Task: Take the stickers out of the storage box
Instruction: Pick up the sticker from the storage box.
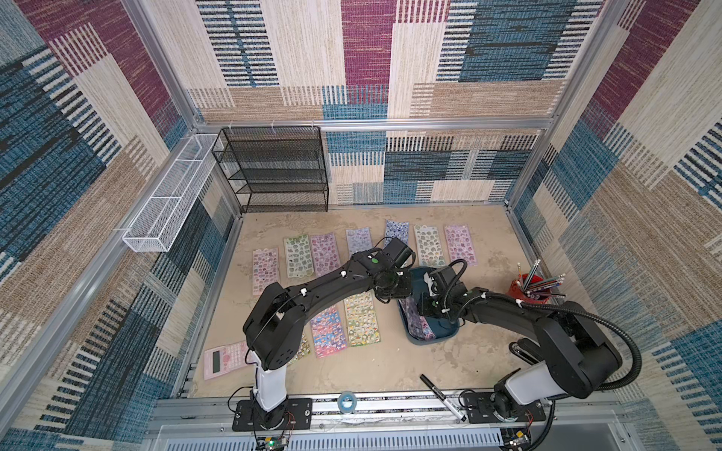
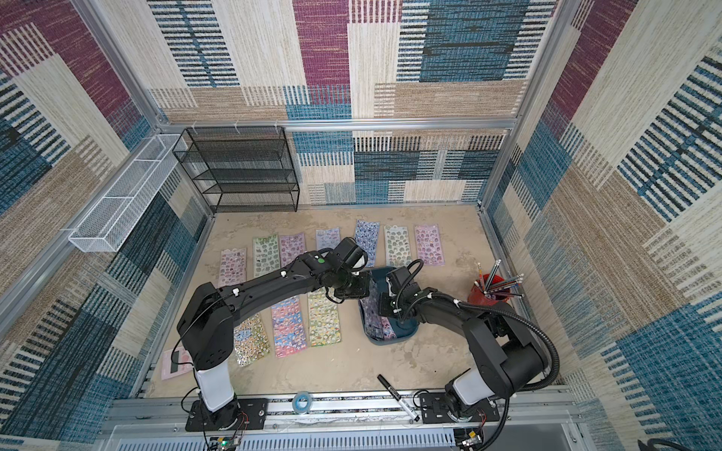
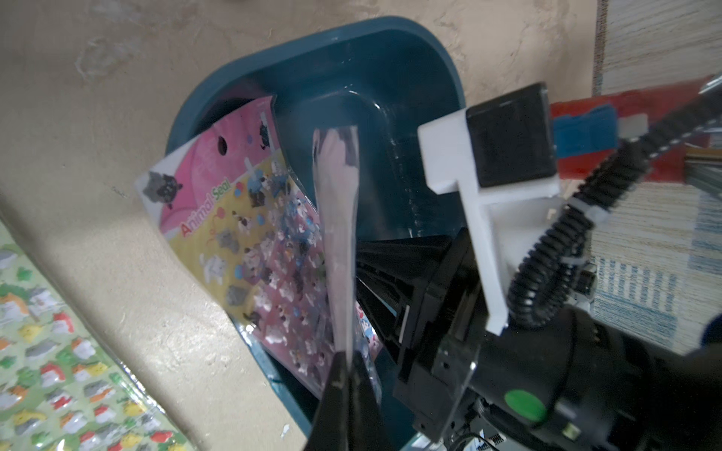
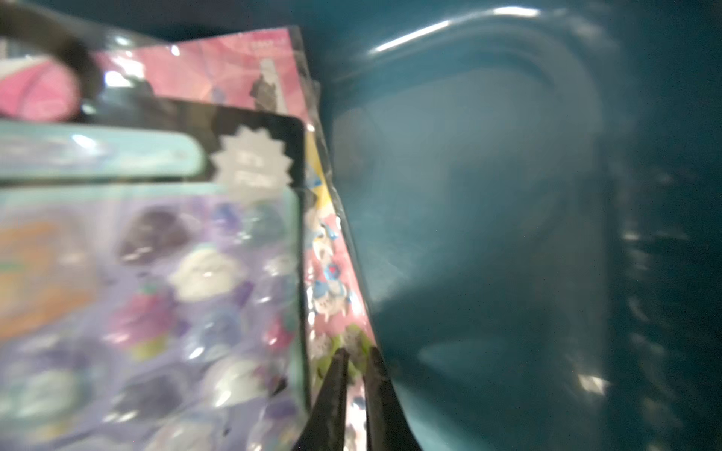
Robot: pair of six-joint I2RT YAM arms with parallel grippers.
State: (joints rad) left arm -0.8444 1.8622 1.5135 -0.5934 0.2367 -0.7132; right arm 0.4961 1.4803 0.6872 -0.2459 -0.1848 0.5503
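The teal storage box (image 1: 433,339) sits on the table right of centre, with both arms reaching into it. In the left wrist view my left gripper (image 3: 345,359) is shut on the top edge of a glossy lilac sticker sheet (image 3: 338,234), which stands on edge inside the box (image 3: 351,66). A pink "Animal Seal" sheet (image 3: 234,203) leans on the box wall beside it. My right gripper (image 4: 357,355) is down in the box (image 4: 508,195), its jaws a narrow gap apart over the pink sheet (image 4: 332,273), next to the lilac sheet (image 4: 156,293). Several stickers (image 1: 325,254) lie flat on the table.
A red pencil cup (image 1: 527,291) stands right of the box. A pink calculator (image 1: 224,363), a tape roll (image 1: 347,402) and a black marker (image 1: 443,398) lie near the front edge. A black mesh rack (image 1: 273,168) and a white wire basket (image 1: 172,195) are at the back left.
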